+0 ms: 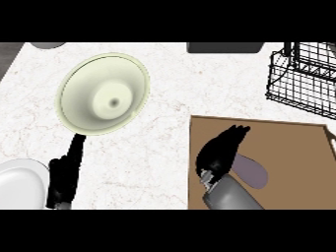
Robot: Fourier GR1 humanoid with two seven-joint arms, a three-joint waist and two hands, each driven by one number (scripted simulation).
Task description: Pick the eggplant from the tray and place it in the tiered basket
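Note:
A purple eggplant (252, 171) lies on the brown tray (301, 162) at the lower right. My right hand (220, 151) hovers over the tray's left part, right against the eggplant's left side and covering part of it. Its fingers point away from me and look straight, not curled round the eggplant. The black wire tiered basket (309, 81) stands at the far right, beyond the tray. My left hand (60, 181) rests open at the lower left, fingers up.
A pale green bowl (105, 93) sits left of centre, just above the black fingers of my left hand. A white plate (14, 183) with something red at its edge lies at the lower left. Grey objects (223, 47) line the far edge.

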